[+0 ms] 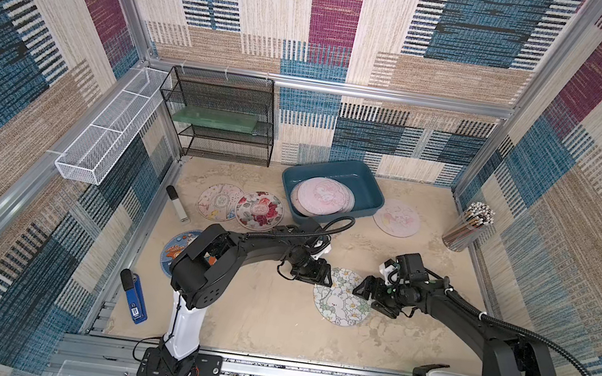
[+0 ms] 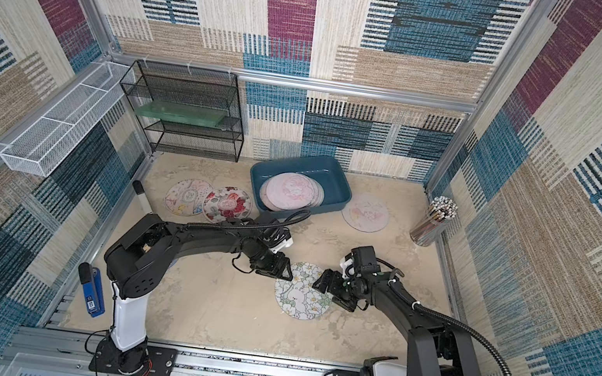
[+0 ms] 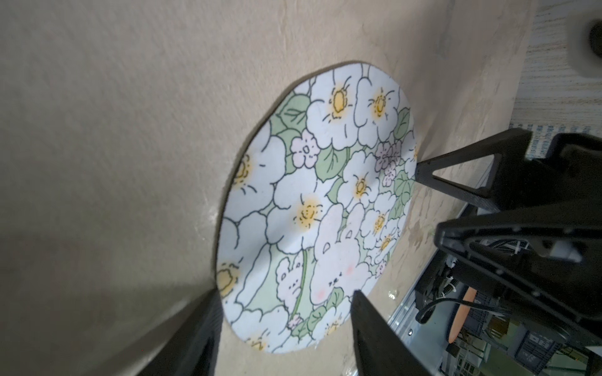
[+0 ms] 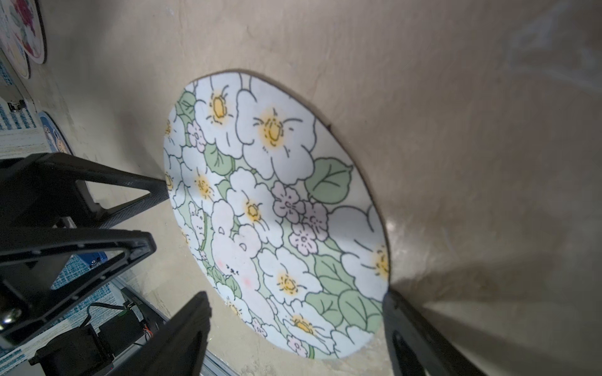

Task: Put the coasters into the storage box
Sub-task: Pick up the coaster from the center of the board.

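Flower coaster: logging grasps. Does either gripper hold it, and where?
Neither yet. The flower coaster lies flat; left gripper and right gripper stand open at its edges.

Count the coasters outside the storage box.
5: flower-and-bunny one between left gripper and right gripper; pale one and red-flowered one overlapping, left of the storage box; pink one right of it; dark blue one partly under the left arm. Others may be hidden.

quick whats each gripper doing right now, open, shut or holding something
left gripper: jaws open at the edge of the flower coaster, nothing held
right gripper: jaws open at the same coaster's opposite edge, nothing held
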You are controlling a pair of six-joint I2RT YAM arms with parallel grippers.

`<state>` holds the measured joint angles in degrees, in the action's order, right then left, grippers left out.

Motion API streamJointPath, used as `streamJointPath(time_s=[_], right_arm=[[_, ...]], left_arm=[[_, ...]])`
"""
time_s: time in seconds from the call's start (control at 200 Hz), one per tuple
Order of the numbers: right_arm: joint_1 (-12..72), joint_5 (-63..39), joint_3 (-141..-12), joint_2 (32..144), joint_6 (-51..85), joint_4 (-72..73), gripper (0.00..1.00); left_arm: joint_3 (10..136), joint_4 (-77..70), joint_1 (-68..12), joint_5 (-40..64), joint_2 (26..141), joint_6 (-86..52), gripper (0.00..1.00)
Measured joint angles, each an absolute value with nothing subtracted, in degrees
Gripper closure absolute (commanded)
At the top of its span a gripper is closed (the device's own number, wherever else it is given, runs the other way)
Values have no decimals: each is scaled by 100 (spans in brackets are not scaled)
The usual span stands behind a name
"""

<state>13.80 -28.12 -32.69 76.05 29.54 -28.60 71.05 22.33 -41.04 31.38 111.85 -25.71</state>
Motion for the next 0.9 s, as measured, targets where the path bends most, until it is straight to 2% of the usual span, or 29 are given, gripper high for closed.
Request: streamJointPath(time_s=[0.29,0.561,0.746,0.901], right_arm=[[1382,-2965,-3299,7701,2969,-2812,17],[1391,-2934,-3234,7714,2974,-2790,38],[1391,-2867,-3225,7771,3024,-2827,57],[1398,-2845,-3260,7795,3083,-2877,67]], left_arm=[[7107,2231,-4104,3144,11209,-2571,40],[7109,2233,-4104,3142,11209,-2571,40],[7109,2233,-4104,3142,11209,-2571,41],[7113,2233,-4104,3142,11216,-2569,41]])
